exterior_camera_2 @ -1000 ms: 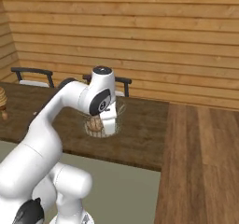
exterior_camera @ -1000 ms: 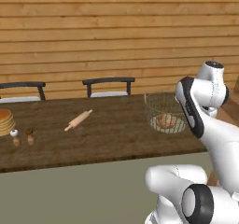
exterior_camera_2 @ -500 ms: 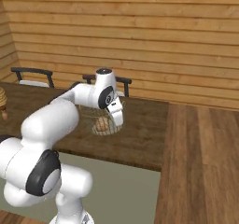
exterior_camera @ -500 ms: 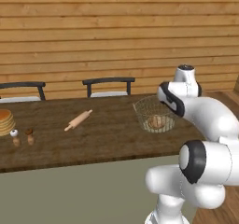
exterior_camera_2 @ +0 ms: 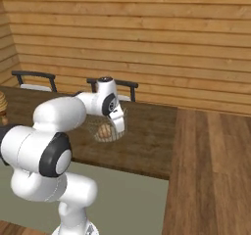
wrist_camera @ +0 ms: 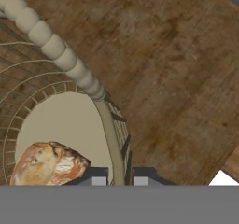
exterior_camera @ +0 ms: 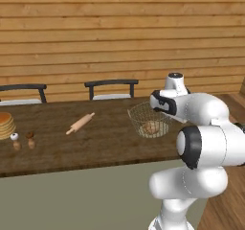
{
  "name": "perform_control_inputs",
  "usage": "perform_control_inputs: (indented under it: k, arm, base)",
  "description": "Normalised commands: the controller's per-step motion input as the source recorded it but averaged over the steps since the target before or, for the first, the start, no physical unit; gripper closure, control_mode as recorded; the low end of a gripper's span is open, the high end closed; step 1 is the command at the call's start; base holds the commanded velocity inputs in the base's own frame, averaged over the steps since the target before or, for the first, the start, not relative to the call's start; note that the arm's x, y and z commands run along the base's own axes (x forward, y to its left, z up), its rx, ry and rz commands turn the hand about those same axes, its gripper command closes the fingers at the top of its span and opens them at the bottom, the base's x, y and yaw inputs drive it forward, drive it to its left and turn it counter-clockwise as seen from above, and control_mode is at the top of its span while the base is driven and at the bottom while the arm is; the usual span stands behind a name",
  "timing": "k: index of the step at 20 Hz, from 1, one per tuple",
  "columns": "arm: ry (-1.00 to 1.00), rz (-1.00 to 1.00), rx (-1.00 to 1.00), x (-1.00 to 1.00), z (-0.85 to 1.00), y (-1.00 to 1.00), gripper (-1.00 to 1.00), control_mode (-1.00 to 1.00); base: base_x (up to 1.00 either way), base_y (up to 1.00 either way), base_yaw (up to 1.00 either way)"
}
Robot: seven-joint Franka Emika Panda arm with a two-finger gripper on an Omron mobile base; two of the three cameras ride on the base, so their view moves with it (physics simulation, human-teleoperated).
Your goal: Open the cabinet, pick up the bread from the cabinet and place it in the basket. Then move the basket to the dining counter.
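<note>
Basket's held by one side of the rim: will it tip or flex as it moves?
The basket is thin open wire, so probably light and slightly springy. Gripped at one rim point by the gripper, it may tilt. The bread lies off-centre and could roll inside.

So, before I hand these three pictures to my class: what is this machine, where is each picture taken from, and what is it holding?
It is a white robot arm ending in a two-fingered claw, drawn by a computer. Two pictures come from cameras on its base, behind it to the left and right. The third comes from a camera on its hand, looking along the claw. The claw is shut on the rim of a wire basket with a bread bun inside, at the dark wooden counter. Further along the counter lie a rolling pin, a stack of pancakes and two small shakers.
</note>
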Motion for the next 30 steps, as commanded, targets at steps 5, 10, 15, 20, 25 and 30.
perform_control_inputs:
  k: [5, 10, 15, 20, 25, 30]
  arm:
    - [0.0, 0.0, 0.0, 0.09, -0.32, 0.3, -1.0, -1.0]
    - [0.0, 0.0, 0.0, 0.11, -0.28, 0.21, -1.0, -1.0]
    - [0.0, 0.0, 0.0, 0.03, -0.1, 0.04, -1.0, -1.0]
    - [0.0, 0.0, 0.08, -0.06, 0.38, -0.15, -1.0, -1.0]
    - [0.0, -0.07, 0.08, -0.23, 0.9, -0.17, -1.0, -1.0]
    - [-0.03, 0.01, -0.1, -0.64, 1.0, 0.19, -1.0, -1.0]
  base:
    - [0.0, 0.0, 0.0]
    - [0.0, 0.0, 0.0]
    - [0.0, 0.0, 0.0]
    - [0.0, 0.0, 0.0]
    - [0.0, 0.0, 0.0]
    - [0.0, 0.0, 0.0]
